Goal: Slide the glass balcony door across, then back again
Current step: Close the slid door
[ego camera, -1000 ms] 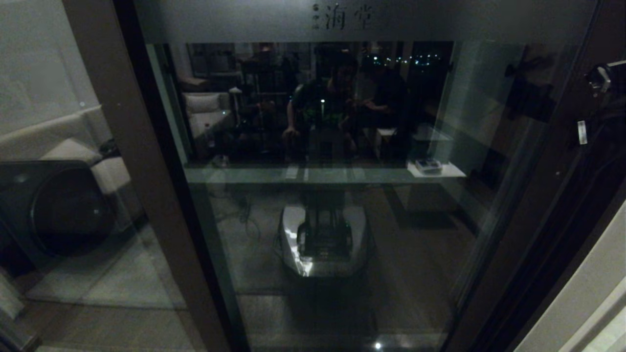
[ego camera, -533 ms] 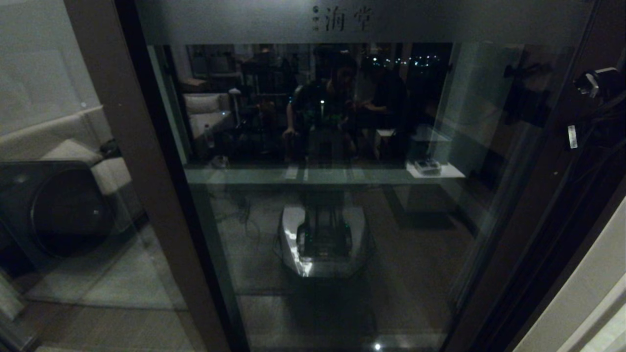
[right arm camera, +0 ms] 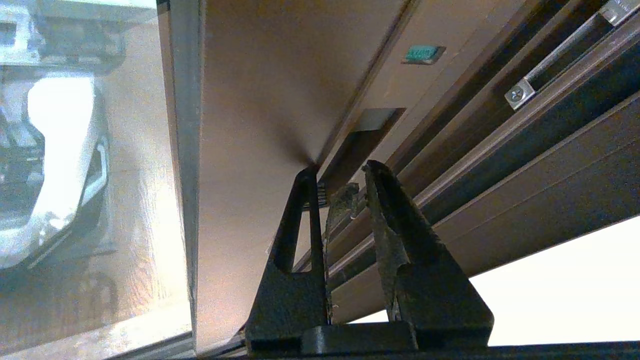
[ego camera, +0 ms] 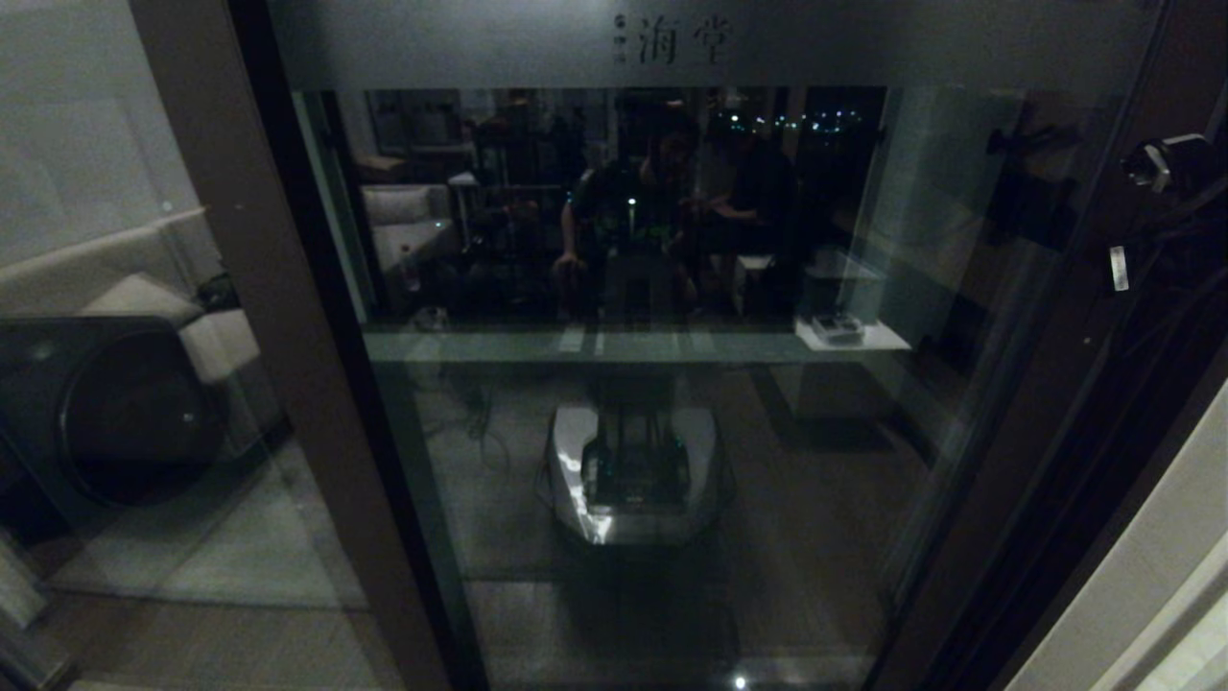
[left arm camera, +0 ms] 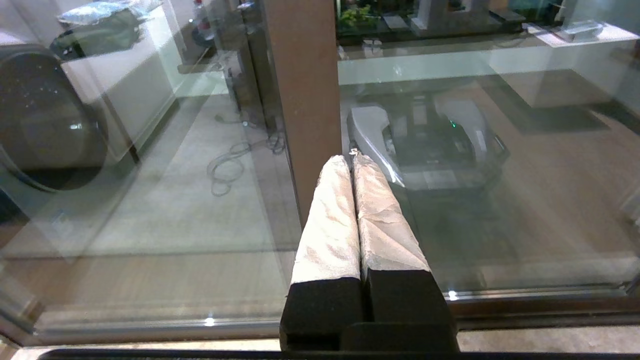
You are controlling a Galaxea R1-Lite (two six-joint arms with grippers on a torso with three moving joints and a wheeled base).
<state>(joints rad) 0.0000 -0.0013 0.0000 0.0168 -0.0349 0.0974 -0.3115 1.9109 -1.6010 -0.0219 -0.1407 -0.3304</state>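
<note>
Dim room mirrored in the glass balcony door [ego camera: 652, 384], which fills the view ahead.
Right gripper [right arm camera: 340, 172], jaws slightly apart and empty, noses at the door's recessed handle [right arm camera: 367, 132]; left gripper [left arm camera: 354, 160] hangs closed, low. Seemingly both slides remain.

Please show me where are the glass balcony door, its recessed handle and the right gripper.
glass balcony door [ego camera: 672, 403]: head view, on the glass pane.
recessed handle [right arm camera: 362, 137]: right wrist view, on the dark slot.
right gripper [right arm camera: 340, 175]: right wrist view, between the fingertips.
</note>
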